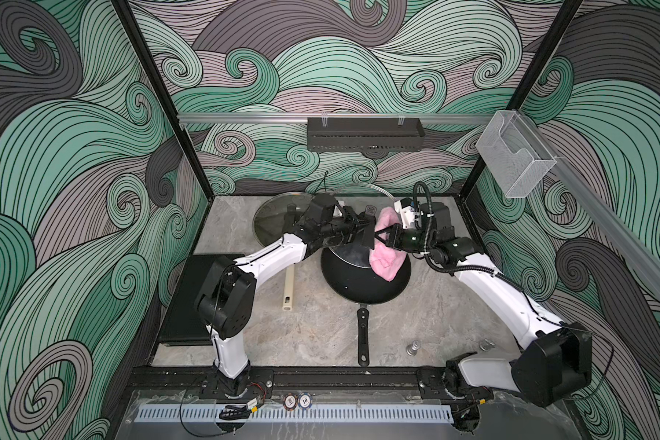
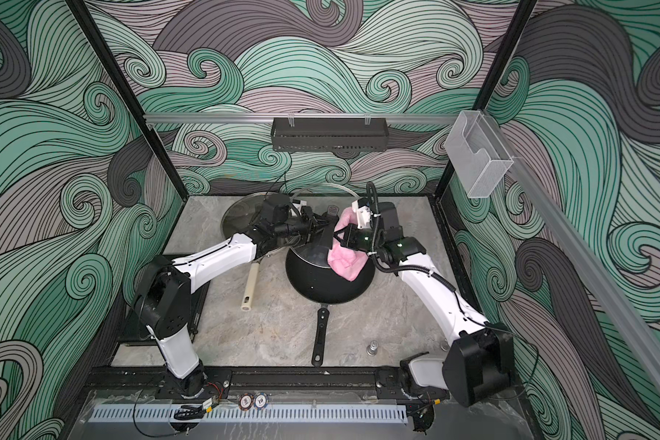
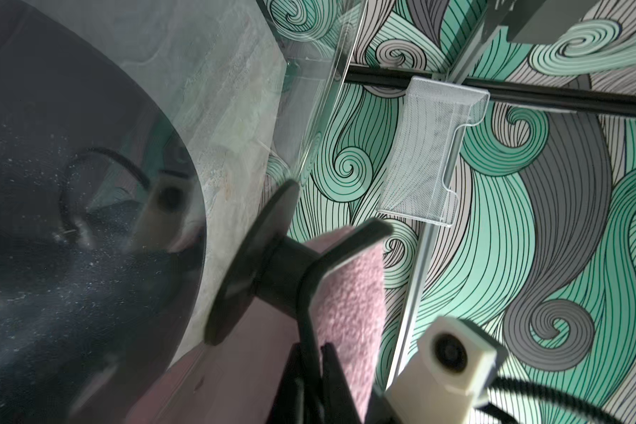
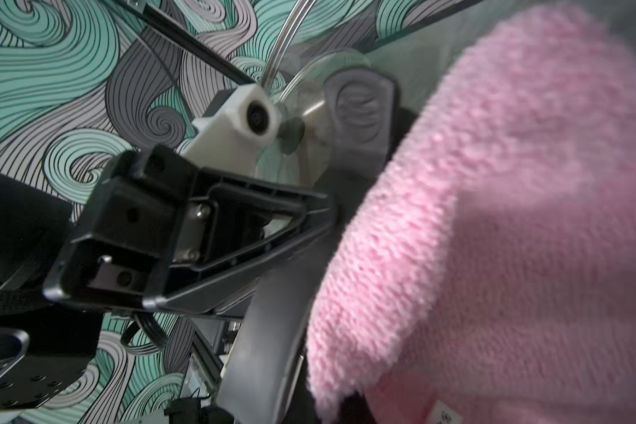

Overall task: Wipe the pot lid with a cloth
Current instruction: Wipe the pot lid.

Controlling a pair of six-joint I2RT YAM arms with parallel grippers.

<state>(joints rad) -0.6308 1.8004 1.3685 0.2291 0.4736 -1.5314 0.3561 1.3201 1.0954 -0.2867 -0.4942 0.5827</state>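
Left gripper (image 1: 368, 230) is clamped on the knob (image 3: 272, 264) of the pot lid (image 3: 162, 91) — glass held on edge at frame centre. Right gripper (image 1: 382, 237) pinches the cloth (image 1: 387, 263) — pink, hanging beside the lid over the black pan (image 1: 351, 282).

Walls (image 1: 359, 76) on three sides: swirl-wave print in mint green, grey, pale mauve, black line work. Black posts (image 1: 162, 95) at both back corners. Aluminium rail (image 1: 244, 116) across back wall; black perforated rack (image 1: 364, 134) hangs from it on two clear hooks. Side rail (image 1: 625, 239) along right wall carries silver-white wire-mesh holder (image 1: 511, 160). Tabletop (image 1: 321, 331): grey marble-look slab. Black pad (image 1: 180, 324) at its left edge. Black track (image 1: 340, 377) along front edge, white slotted duct (image 1: 294, 413) just in front. Light even, diffuse.
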